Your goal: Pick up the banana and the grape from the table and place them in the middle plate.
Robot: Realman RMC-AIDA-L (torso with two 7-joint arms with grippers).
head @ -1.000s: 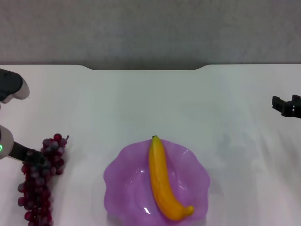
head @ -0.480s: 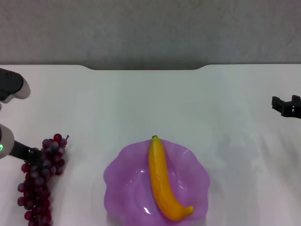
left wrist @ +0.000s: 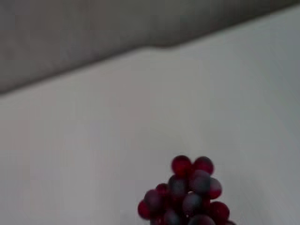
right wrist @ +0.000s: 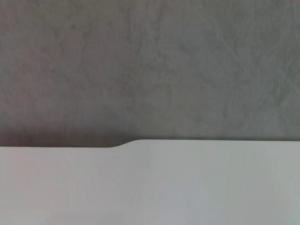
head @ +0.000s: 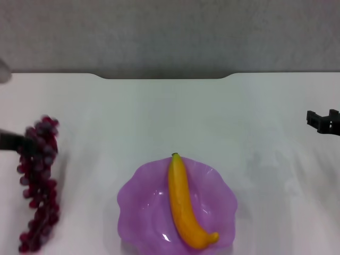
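From the head we look forward and down over the table (head: 159,117), its notched far edge running across the upper part of the view with grey floor beyond. Our left wrist camera looks out across the tabletop, the grape (left wrist: 187,197) right under the lens. Our right wrist camera faces outward over that same notched edge, shared by all three views.

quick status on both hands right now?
Left hand: shut on the grape, bunch hanging from it at the table's left edge.
Right hand: parked at far right, holding nothing; open or shut cannot be told.
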